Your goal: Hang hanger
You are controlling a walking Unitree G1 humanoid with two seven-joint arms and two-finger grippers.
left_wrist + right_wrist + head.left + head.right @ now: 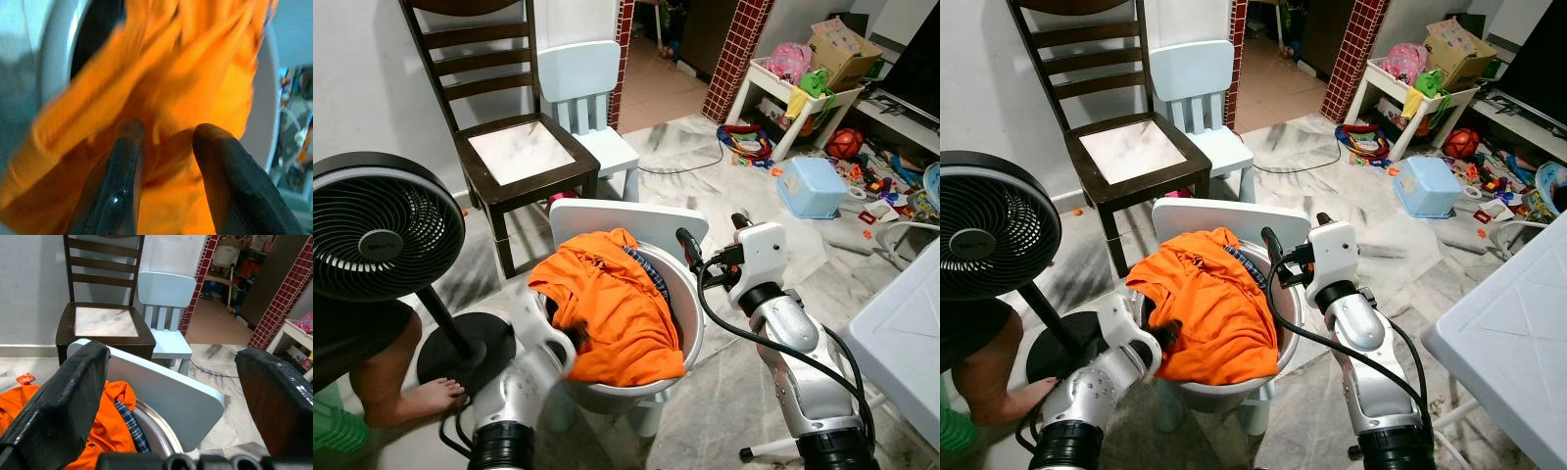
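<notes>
Two grippers work at a white basket (690, 323) that sits on a small pale blue chair (626, 217), whose backrest rises just behind it. An orange garment (617, 313) is heaped in the basket and spills over its front rim, with a strip of dark plaid cloth (644, 266) showing beside it near the back. The left gripper (164, 161) is low at the basket's front left, its two black fingers slightly parted and pressed into the orange cloth, a fold of it lying between them; the wrist view is blurred, so whether they actually pinch the fabric cannot be told. The right gripper (171, 382) is raised at the basket's right rim, its fingers spread wide with nothing between them, pointing across the basket toward the chairs behind. No hanger can be made out among the clothes. Behind the basket stand a dark wooden chair (514, 147) with a pale seat and a second light blue child's chair (592, 108). A black floor fan (382, 235) stands to the left, and a person's bare foot (416, 399) rests by its base. Toys and a blue tub (815, 186) lie scattered on the marble floor (685, 147) to the right
</notes>
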